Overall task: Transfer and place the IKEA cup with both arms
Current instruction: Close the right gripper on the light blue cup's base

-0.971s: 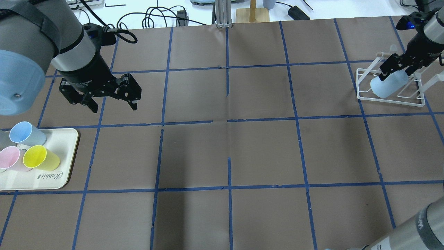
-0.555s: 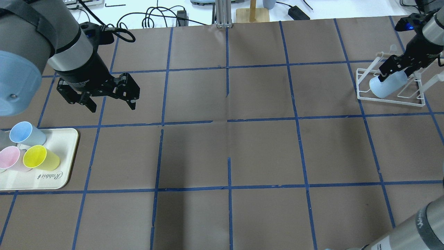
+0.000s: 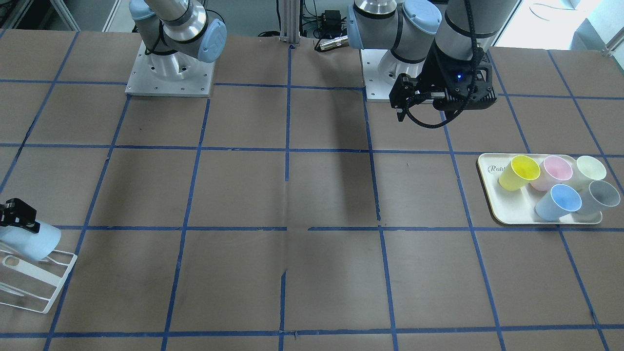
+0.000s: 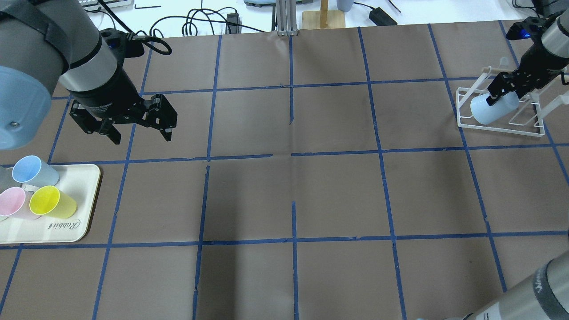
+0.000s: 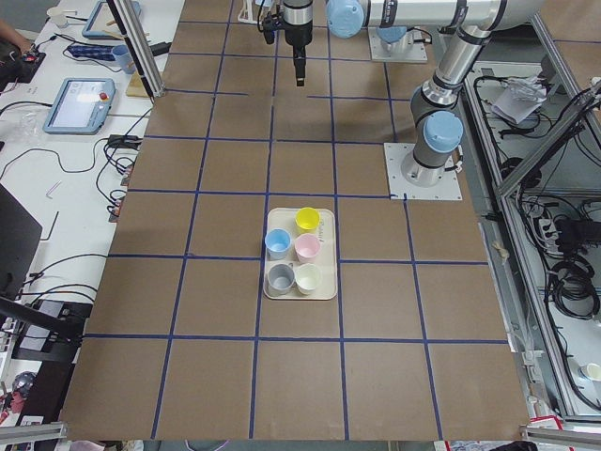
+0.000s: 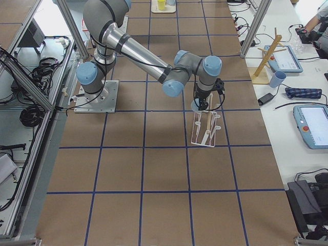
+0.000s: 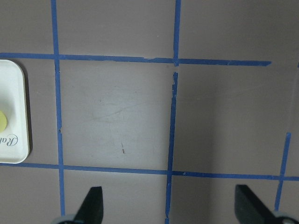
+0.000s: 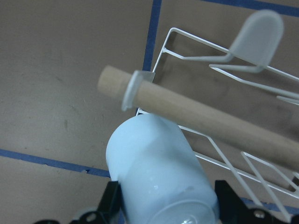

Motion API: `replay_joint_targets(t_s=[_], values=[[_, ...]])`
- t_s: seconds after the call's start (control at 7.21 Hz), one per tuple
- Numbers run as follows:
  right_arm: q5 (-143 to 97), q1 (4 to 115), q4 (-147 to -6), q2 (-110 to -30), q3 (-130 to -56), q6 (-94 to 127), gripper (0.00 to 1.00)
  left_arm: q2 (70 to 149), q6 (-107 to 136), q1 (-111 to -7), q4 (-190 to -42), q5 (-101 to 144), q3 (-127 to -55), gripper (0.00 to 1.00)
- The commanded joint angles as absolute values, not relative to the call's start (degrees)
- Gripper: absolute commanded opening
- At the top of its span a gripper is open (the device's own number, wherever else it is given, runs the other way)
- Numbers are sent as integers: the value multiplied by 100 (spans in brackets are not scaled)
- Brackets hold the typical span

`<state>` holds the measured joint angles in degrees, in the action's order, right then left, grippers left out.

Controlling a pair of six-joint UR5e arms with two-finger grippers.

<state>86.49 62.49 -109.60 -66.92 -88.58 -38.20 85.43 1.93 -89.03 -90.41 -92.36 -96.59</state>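
The IKEA cup (image 4: 486,112), very pale icy blue, hangs tilted on its side over the near end of a white wire rack (image 4: 502,127) at the far right. My right gripper (image 4: 504,91) is closing on it. In the right wrist view the cup (image 8: 154,172) sits between the black fingers (image 8: 111,198), just below a wooden peg (image 8: 196,112) of the rack. The cup also shows in the front view (image 3: 30,241). My left gripper (image 4: 142,135) is open and empty, above the table beyond the tray; its fingertips (image 7: 91,205) frame bare table.
A cream tray (image 4: 84,186) at the left edge holds several cups, among them a sky-blue one (image 3: 558,201), a yellow one (image 3: 519,172), a pink one (image 3: 555,170) and a grey one (image 3: 602,196). Blue tape lines grid the brown table.
My right gripper has started closing on the cup over the rack. My left gripper has barely moved, still open.
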Motion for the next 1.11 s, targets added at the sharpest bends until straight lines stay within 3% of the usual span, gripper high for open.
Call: replay_joint_targets(t_s=[0.0, 0.42, 0.97], values=[[8666, 6249, -10890, -6715, -8781, -3823, 55, 8525, 193, -8912, -9026, -9185, -9650, 100], [8719, 6249, -10663, -6837, -8693, -3841, 34, 8517, 272, -8938, -9018, -9220, -9615, 100], [8991, 6197, -8865, -7259, -7597, -3823, 34, 8639, 263, -8947, -8843, -9193, -9589, 100]])
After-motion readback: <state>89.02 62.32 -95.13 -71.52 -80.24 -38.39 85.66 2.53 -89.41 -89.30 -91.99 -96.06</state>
